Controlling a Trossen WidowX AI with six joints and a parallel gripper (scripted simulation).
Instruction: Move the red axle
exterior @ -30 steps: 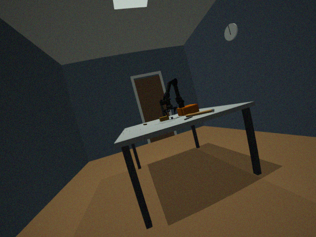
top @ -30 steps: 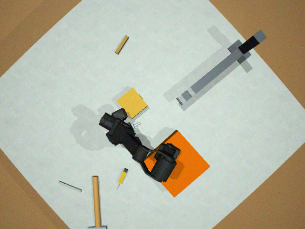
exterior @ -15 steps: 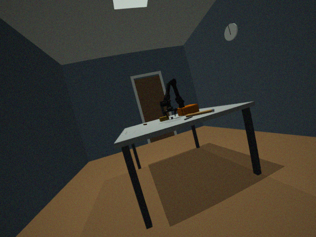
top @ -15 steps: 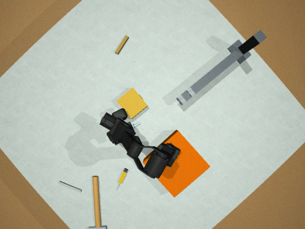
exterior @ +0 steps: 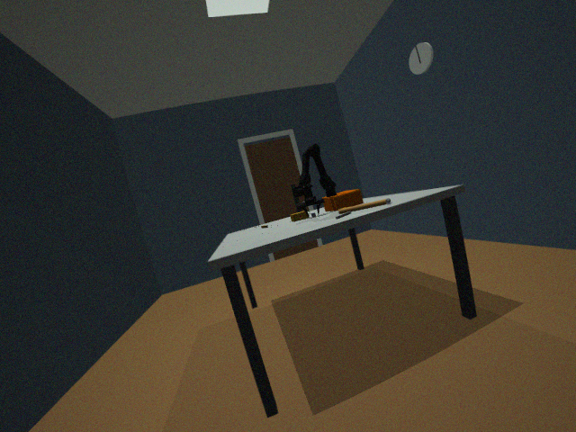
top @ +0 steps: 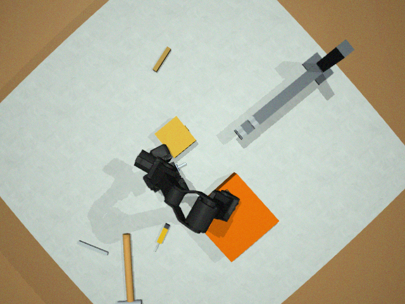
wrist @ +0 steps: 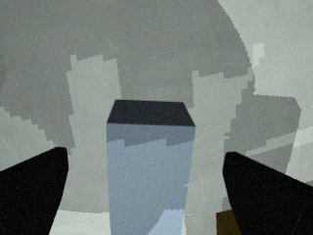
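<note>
At one o'clock from the arm's outer end (top: 163, 171) (exterior: 301, 193), seen from above with twelve at the top, a yellow block (top: 176, 136) (exterior: 299, 215) is sitting so near that a dark arm part is overlapping its corner. An orange block (top: 248, 214) (exterior: 346, 200) is filling four o'clock, partly beneath the arm. Wider bare tabletop is lying towards nine. At two, a long grey piece (top: 284, 95) is stretching well apart from the arm, its black-and-grey end reaching past the table (top: 81, 114) (exterior: 260, 241) edge. A yellow-handled tool (top: 162, 234) is lying towards six, a hammer (top: 128, 268) (exterior: 363, 206) towards seven.

The gripper (exterior: 310, 209) (wrist: 147, 161) is standing partly open, its fingers spread and pinching nothing. Between them in the wrist view a grey-blue block (wrist: 149, 171) is showing, with gaps on both sides. At five o'clock there, a brown corner (wrist: 225, 224) is peeking beside a finger; contact cannot be told. The red axle is not making itself visible, so its place cannot be told.
</note>
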